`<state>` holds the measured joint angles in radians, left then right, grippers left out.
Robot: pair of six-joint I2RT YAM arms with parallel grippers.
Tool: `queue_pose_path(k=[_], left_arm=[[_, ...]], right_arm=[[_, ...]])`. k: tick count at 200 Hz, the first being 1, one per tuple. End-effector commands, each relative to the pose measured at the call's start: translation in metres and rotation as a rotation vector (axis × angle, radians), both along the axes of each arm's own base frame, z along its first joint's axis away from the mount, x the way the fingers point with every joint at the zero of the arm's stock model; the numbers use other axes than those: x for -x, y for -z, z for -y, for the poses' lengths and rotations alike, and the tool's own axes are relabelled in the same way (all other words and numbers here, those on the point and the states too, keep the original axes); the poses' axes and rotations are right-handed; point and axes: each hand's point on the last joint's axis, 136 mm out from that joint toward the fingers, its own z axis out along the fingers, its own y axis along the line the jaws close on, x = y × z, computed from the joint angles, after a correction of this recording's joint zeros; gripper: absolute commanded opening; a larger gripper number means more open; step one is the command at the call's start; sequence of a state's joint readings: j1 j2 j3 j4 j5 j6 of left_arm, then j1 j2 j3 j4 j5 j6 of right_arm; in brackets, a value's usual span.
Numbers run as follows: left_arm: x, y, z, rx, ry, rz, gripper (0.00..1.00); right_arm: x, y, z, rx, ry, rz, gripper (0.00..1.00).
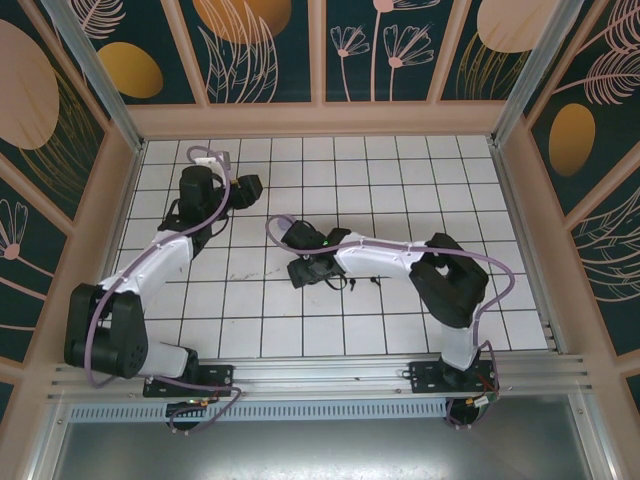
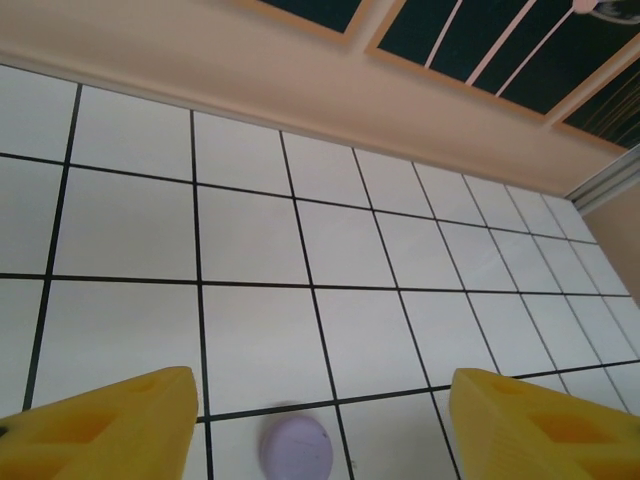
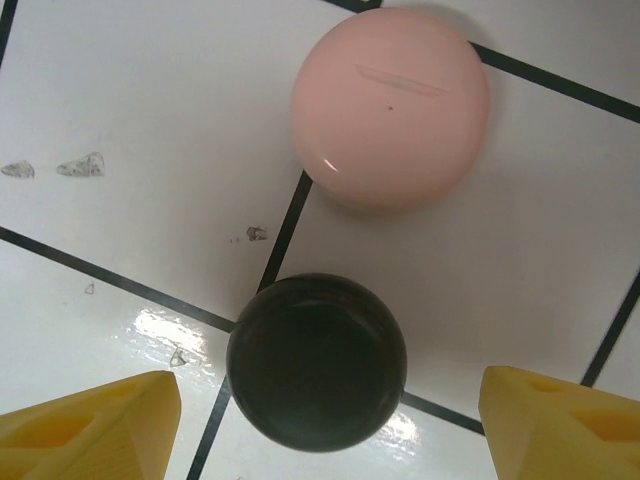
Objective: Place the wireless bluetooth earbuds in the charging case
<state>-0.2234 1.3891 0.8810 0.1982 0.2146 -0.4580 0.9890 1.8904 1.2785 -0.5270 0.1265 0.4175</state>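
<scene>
Right gripper (image 3: 330, 385) spread wide, not touching closed black case (image 3: 317, 362), mid-table. Pink case (image 3: 390, 105) just beside it, lid mark unreadable. Left gripper (image 2: 322, 380) released, far left, lilac case (image 2: 296, 447) below.

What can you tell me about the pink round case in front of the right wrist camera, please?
The pink case is a smooth, round, pale pink shell that looks like matte plastic with a slight sheen at its edge. A faint straight groove and a tiny dark dot mark its top. It looks closed and lies flat on the white tiled table, over a black grid line. The black case sits close by with a narrow gap between them. The yellow fingers are clear of it.
</scene>
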Motion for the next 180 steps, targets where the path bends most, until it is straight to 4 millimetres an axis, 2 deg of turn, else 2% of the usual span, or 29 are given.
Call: queue_pose_path(k=[1,7,15,18,27,30,34,62,87,140,166,180], left_arm=[[0.005,-0.027,-0.007,0.030,-0.034,0.081,0.70],[0.007,-0.032,-0.008,0.037,-0.037,0.094,0.75],[0.009,-0.038,-0.009,0.043,-0.041,0.109,0.77],[0.010,-0.040,-0.009,0.044,-0.042,0.113,0.84],[0.013,-0.047,-0.011,0.051,-0.049,0.129,0.87],[0.013,-0.048,-0.011,0.053,-0.052,0.133,0.96],[0.014,-0.051,-0.012,0.056,-0.054,0.140,0.98],[0.018,-0.067,-0.014,0.077,-0.067,0.171,0.99],[0.020,-0.073,-0.014,0.105,-0.071,0.177,0.99],[0.019,-0.073,-0.023,0.135,-0.132,0.163,0.99],[0.019,-0.076,-0.028,0.135,-0.160,0.177,0.99],[0.020,-0.079,-0.029,0.144,-0.171,0.186,0.99]], right_arm=[[-0.001,0.005,-0.003,0.030,-0.094,-0.017,0.78],[-0.001,0.006,-0.004,0.032,-0.100,-0.021,0.78],[-0.002,0.009,-0.003,0.036,-0.103,-0.026,0.78],[-0.002,0.010,-0.003,0.036,-0.105,-0.028,0.77],[-0.003,0.013,-0.003,0.038,-0.109,-0.033,0.77],[-0.003,0.013,-0.003,0.038,-0.109,-0.033,0.77],[-0.003,0.013,-0.003,0.036,-0.111,-0.036,0.76],[0.002,0.019,-0.006,0.025,-0.128,-0.064,0.73],[0.008,0.020,-0.011,0.007,-0.139,-0.079,0.70],[0.027,0.016,-0.025,-0.022,-0.146,-0.105,0.64],[0.032,0.008,-0.028,-0.015,-0.132,-0.102,0.65],[0.024,0.004,-0.023,0.021,-0.085,-0.076,0.68]])
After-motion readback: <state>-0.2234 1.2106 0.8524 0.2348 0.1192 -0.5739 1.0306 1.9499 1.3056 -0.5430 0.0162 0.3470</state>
